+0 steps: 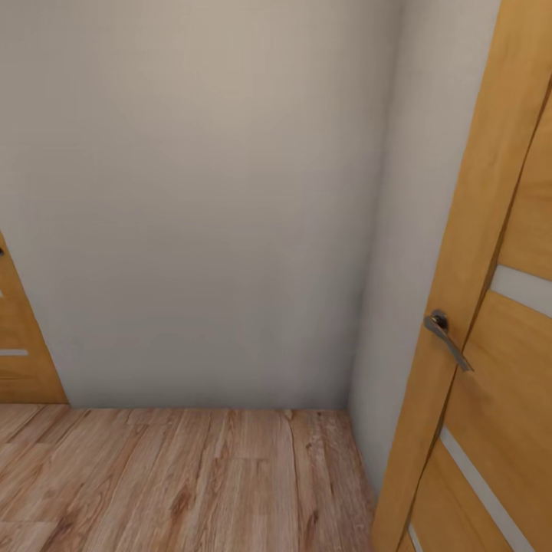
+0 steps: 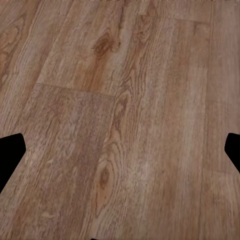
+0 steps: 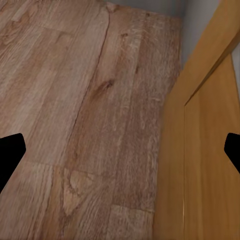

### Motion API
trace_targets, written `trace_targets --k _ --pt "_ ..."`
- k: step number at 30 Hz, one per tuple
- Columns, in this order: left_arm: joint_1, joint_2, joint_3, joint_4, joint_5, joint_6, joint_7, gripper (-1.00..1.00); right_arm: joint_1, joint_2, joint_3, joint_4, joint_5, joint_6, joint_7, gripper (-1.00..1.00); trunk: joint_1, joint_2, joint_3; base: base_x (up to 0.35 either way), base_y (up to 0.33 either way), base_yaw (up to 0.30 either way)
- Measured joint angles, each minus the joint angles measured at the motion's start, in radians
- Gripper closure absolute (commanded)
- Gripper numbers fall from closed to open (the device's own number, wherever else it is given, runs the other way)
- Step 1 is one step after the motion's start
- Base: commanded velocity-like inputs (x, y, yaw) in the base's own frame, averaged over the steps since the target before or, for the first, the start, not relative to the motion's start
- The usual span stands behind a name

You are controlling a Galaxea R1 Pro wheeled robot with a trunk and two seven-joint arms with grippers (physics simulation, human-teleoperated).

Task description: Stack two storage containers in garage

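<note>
Head view: a plain off-white wall straight ahead, meeting a second wall at an inside corner on the right. Light wood plank floor runs up to the base of both walls. It shows brown grain, knots and staggered plank joints.

Right side: an orange-brown wooden door stands tilted in the frame, just beside the corner. It has pale horizontal inset strips and a grey metal lever handle on its edge stile. At the left edge there is a sliver of a second door in the same wood, also with a pale strip, and its foot meets the plank floor.

No readable writing, labels or brand marks on anything in frame.

Left wrist view: the left gripper points down at the plank floor, with dark fingertips showing at both side edges of the frame. The tips sit wide apart with nothing between them, so it is released.

Right wrist view: the right gripper looks the same, its fingertips spread to the frame edges and empty. It points at the planks where they meet the door panel and its frame, with a strip of grey wall at the far end.
</note>
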Motion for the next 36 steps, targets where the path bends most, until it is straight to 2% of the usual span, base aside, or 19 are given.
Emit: trace_targets --k 10,23,31,36 --pt "0.000 0.000 0.000 0.000 0.000 0.000 0.000 -1.00 0.000 0.000 0.000 0.000 -0.001 0.001 0.000 -1.00 0.000 0.000 0.000 0.042 0.000 0.000" --pt "0.000 0.001 0.000 0.000 0.001 0.000 0.000 -1.00 -0.001 0.000 0.000 0.000 -0.002 0.003 0.000 -1.00 0.000 0.000 0.000 0.290 0.000 0.000" --pt "0.000 0.001 0.000 0.000 0.001 0.000 0.000 -1.00 0.000 0.000 0.000 -0.001 -0.002 0.003 0.000 -1.00 0.000 0.000 0.000 0.048 0.000 0.006" --pt "0.000 0.000 0.000 0.000 0.001 0.000 0.000 -1.00 -0.001 0.000 0.000 0.000 -0.002 0.004 -0.001 -1.00 0.000 0.000 0.000 0.000 0.000 0.227"
